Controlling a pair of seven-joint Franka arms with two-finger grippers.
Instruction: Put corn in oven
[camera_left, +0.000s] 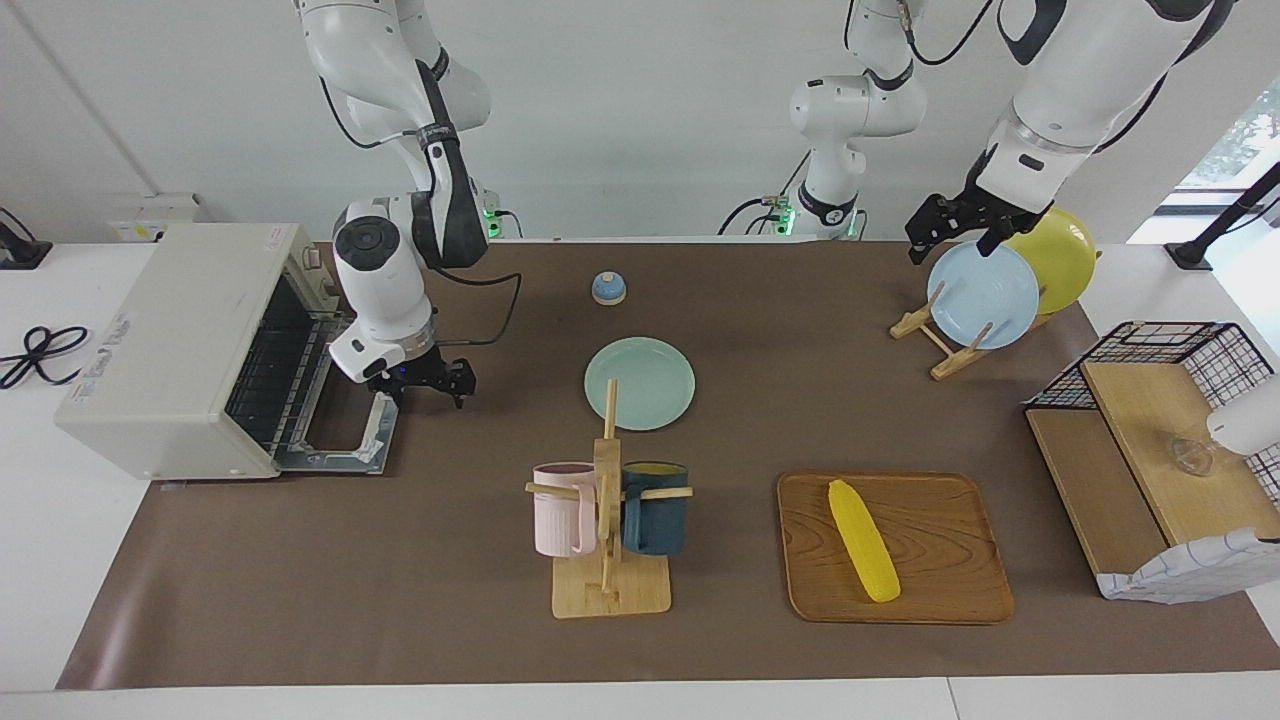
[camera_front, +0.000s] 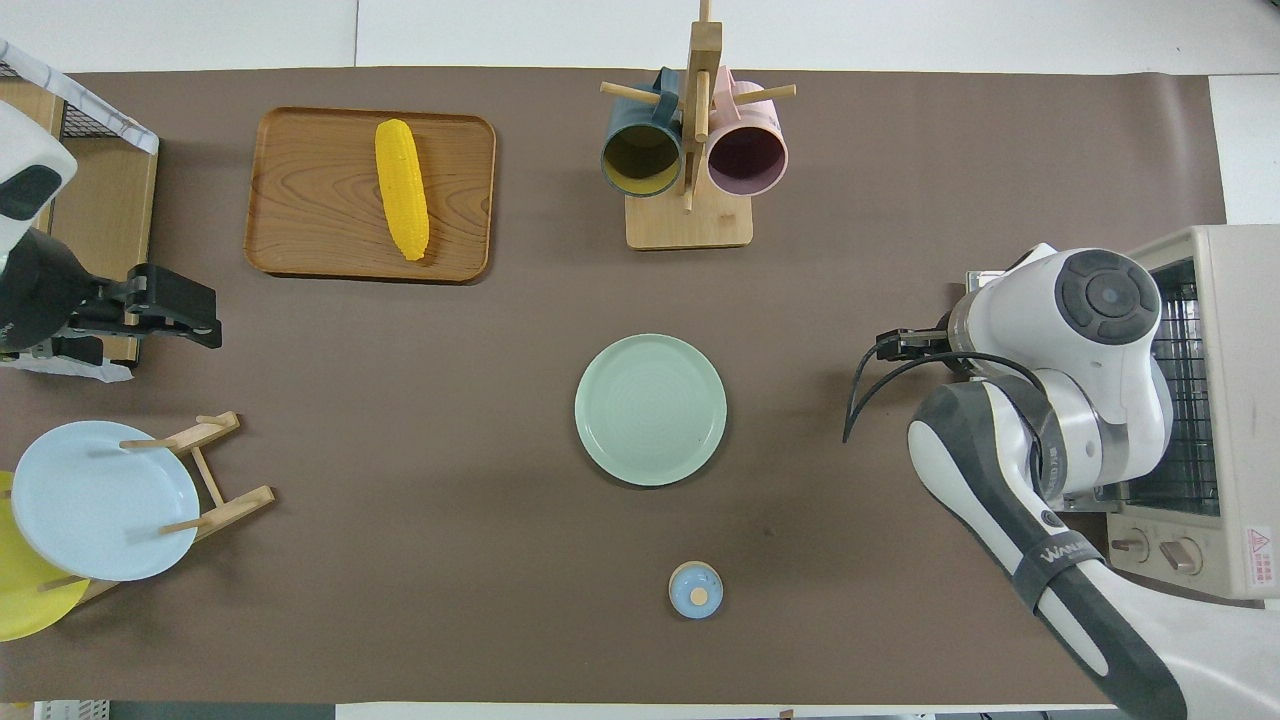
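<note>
Right gripper (camera_left: 432, 381) hangs low beside the dropped door (camera_left: 345, 433) of the oven (camera_left: 170, 345), over bare table (camera_left: 400, 560) in front of the oven opening; fingers apart, nothing between them. In the overhead view only its dark tip (camera_front: 903, 343) shows past the arm's wrist.

Left gripper (camera_left: 950, 222) is up in the air beside the plate rack (camera_left: 940, 335); fingers apart, holding nothing. Overhead view shows it (camera_front: 180, 308) near the wire basket (camera_left: 1160, 420) at the left arm's end of the table.

Corn (camera_left: 864, 540) lies flat on the wooden tray (camera_left: 950, 560), set slightly diagonal, well apart from both grippers. Same cob (camera_front: 401, 201) and tray (camera_front: 300, 190) in the overhead view.

Oven sits at the right arm's end of the table, door down and flat, wire rack (camera_left: 265, 375) visible inside.

Elsewhere: green plate (camera_left: 640, 383) mid-table; mug stand (camera_left: 608, 530) carrying a pink mug (camera_left: 562, 508) and a dark blue mug (camera_left: 655, 506), farther from the robots than the green plate; small blue bell (camera_left: 609, 288) nearer the robots; yellow plate (camera_left: 1065, 255) in the rack with the blue one.
</note>
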